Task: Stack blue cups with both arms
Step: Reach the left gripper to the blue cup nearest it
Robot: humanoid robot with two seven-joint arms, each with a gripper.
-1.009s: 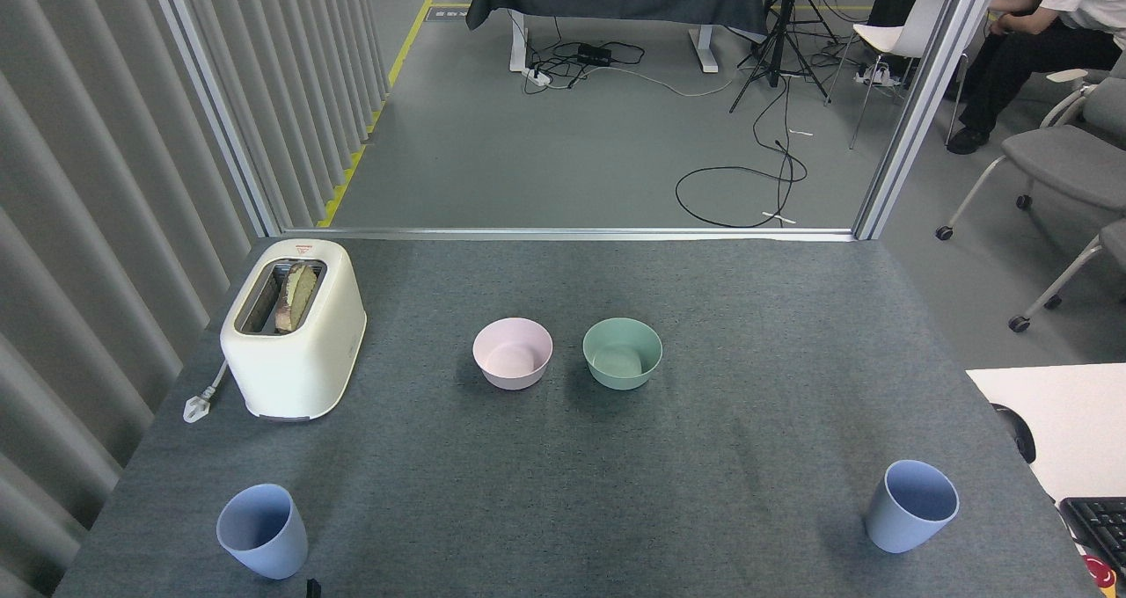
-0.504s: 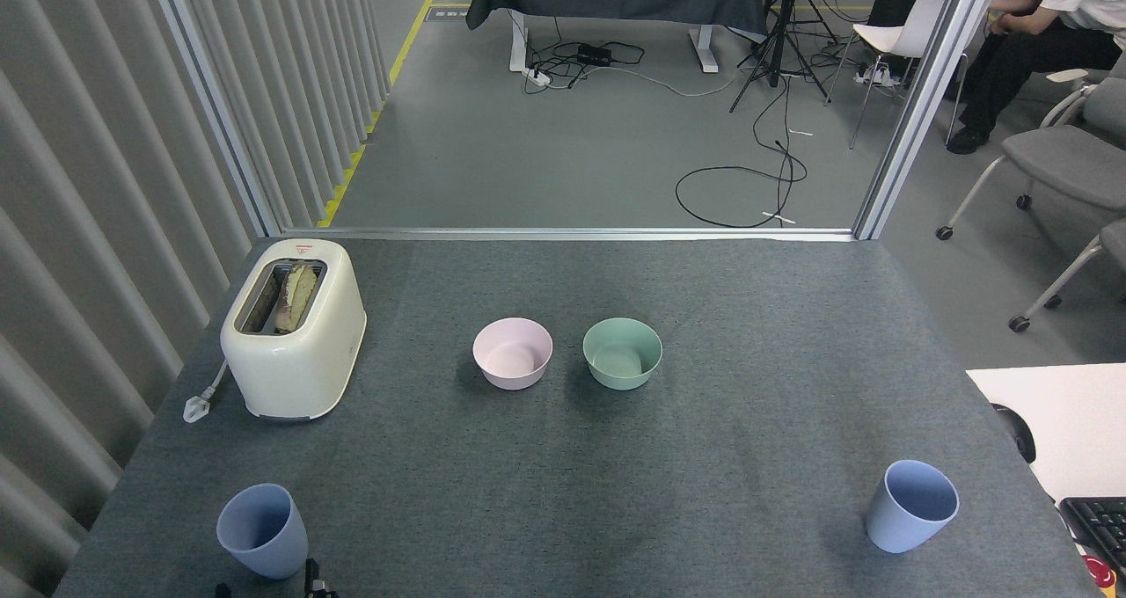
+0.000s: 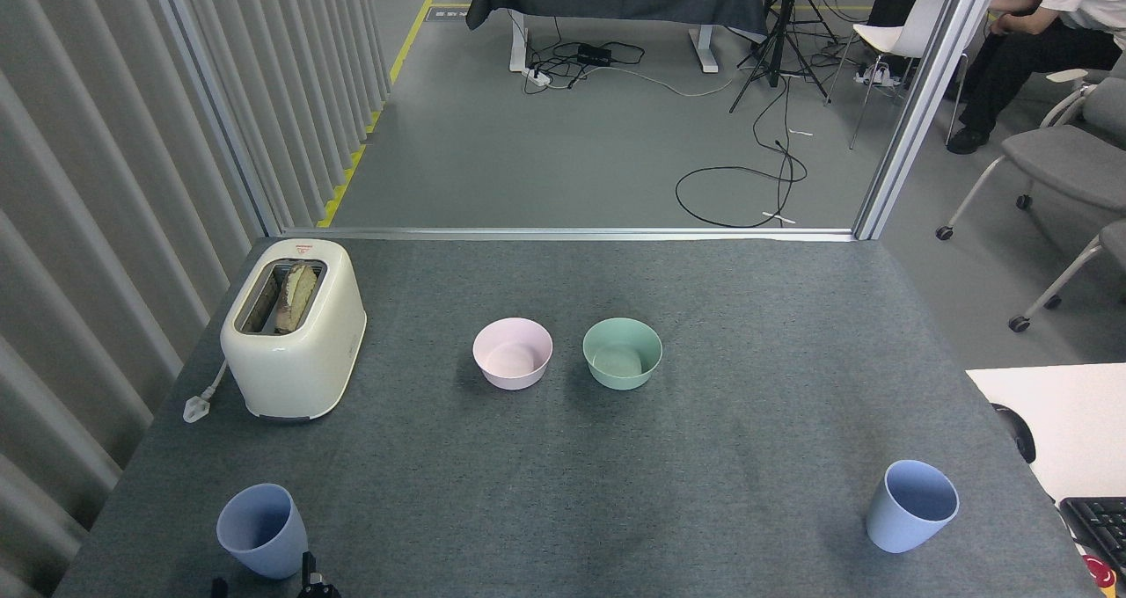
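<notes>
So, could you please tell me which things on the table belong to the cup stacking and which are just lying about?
Job:
left blue cup
right blue cup
left end effector, barely in view

Lying about:
toaster
pink bowl
green bowl

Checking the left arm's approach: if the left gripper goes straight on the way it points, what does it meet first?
Probably the near-left blue cup. Only the tips of the left gripper show, just beside its base; depth is unclear.

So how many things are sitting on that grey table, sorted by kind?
Pale blue plastic cups: 2, left and right
Bowls: 2, pink bowl and green bowl
Cream toaster holding bread: 1
Total: 5
</notes>
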